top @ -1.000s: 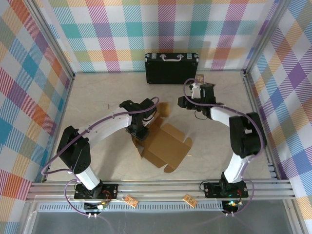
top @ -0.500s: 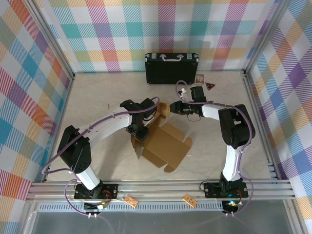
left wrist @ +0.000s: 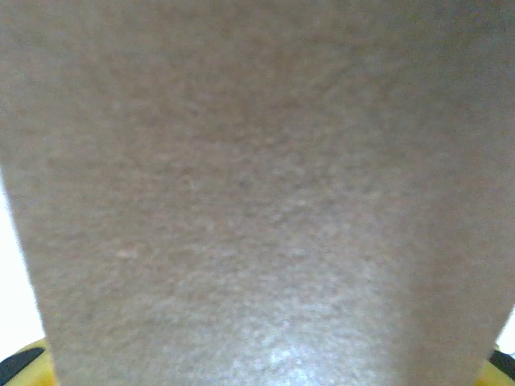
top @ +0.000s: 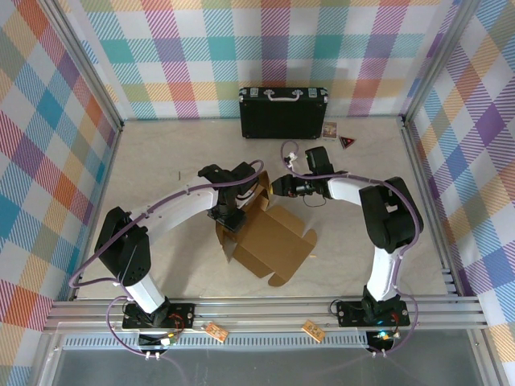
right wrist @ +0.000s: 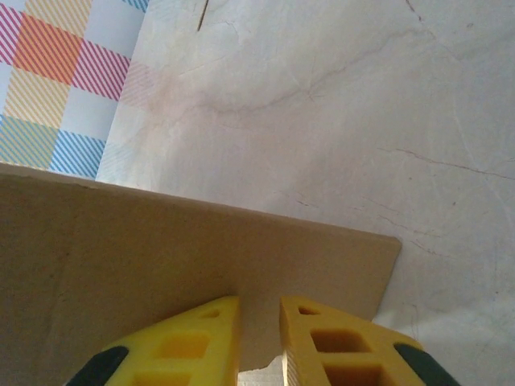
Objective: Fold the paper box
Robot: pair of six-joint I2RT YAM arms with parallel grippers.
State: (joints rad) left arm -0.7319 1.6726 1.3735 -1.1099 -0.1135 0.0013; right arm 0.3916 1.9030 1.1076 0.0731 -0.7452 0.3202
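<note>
The paper box (top: 273,241) lies partly folded in the middle of the tabletop (top: 161,161), between the two arms. Its base is flat, one flap stands up along its left side, and another flap rises at its far corner.

The left gripper (top: 228,215) hangs at the box's left edge, right against the raised flap. In the left wrist view, blurred brown cardboard (left wrist: 257,193) sits very close to the lens. A bit of yellow finger (left wrist: 28,362) shows at each bottom corner, so the jaws stand wide apart.

The right gripper (top: 278,186) reaches in from the right to the far flap. In the right wrist view its yellow tips (right wrist: 257,310) are nearly together, with a slim gap between them. They lie over the face of the flap (right wrist: 161,257), near its lower edge, with its cardboard seen through the gap.

A black case (top: 283,112) stands at the back wall, well apart from the box.
</note>
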